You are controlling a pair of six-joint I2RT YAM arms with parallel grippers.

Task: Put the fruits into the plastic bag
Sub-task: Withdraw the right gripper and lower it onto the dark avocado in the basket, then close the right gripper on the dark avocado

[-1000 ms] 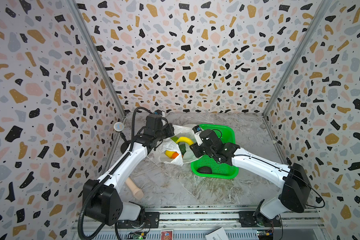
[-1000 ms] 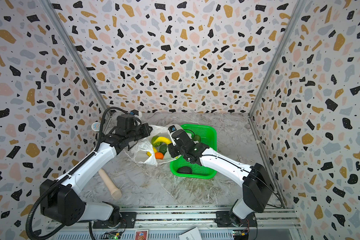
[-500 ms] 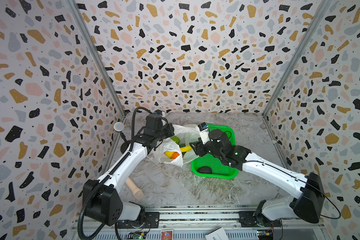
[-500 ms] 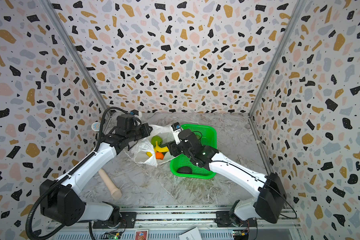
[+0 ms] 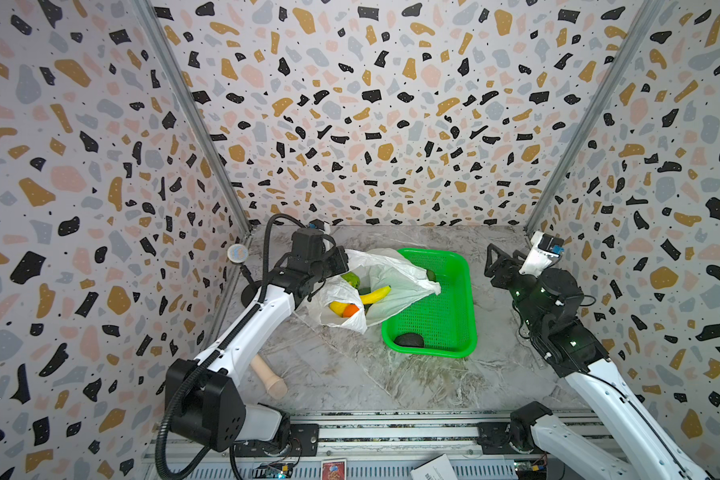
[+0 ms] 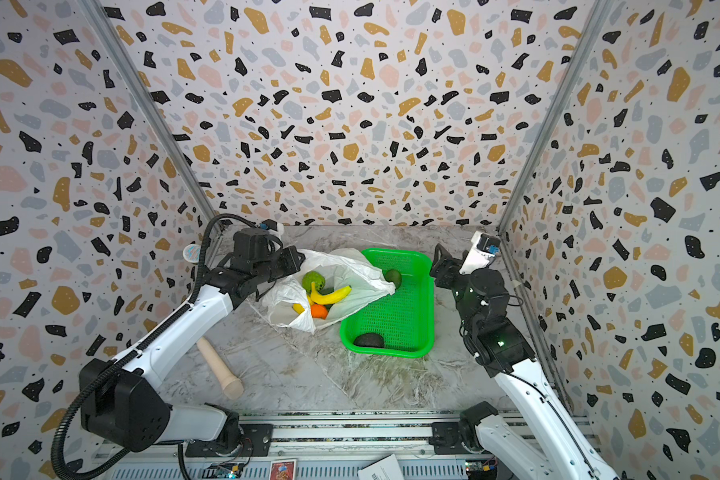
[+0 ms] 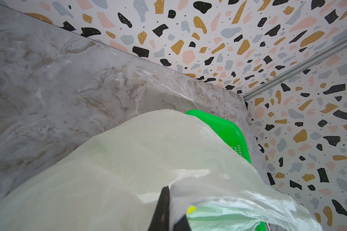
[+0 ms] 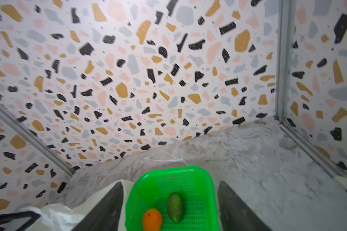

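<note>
The white plastic bag (image 5: 391, 274) lies open beside the basket, and my left gripper (image 5: 341, 262) (image 7: 167, 197) is shut on its rim. Inside the bag lie a banana (image 5: 375, 294), a lemon (image 5: 336, 307), an orange (image 5: 351, 310) and a light green fruit (image 6: 313, 280). The green basket (image 5: 458, 332) holds a blackish avocado (image 5: 409, 340) and a green avocado (image 6: 393, 277) (image 8: 175, 207). The right wrist view also shows an orange (image 8: 152, 219) in the basket. My right gripper (image 5: 491, 266) (image 8: 170, 182) hangs open and empty to the right of the basket.
A beige peg (image 5: 269, 374) lies on the marble floor near the left arm. A black stand with a round, pale disc on top stands by the left wall. Speckled walls close in three sides, and a metal rail (image 5: 391, 432) runs along the front.
My right gripper has pulled back from the bag's mouth to the right of the basket, and its jaws have spread wider. The banana now lies in the bag. The left arm has not moved.
</note>
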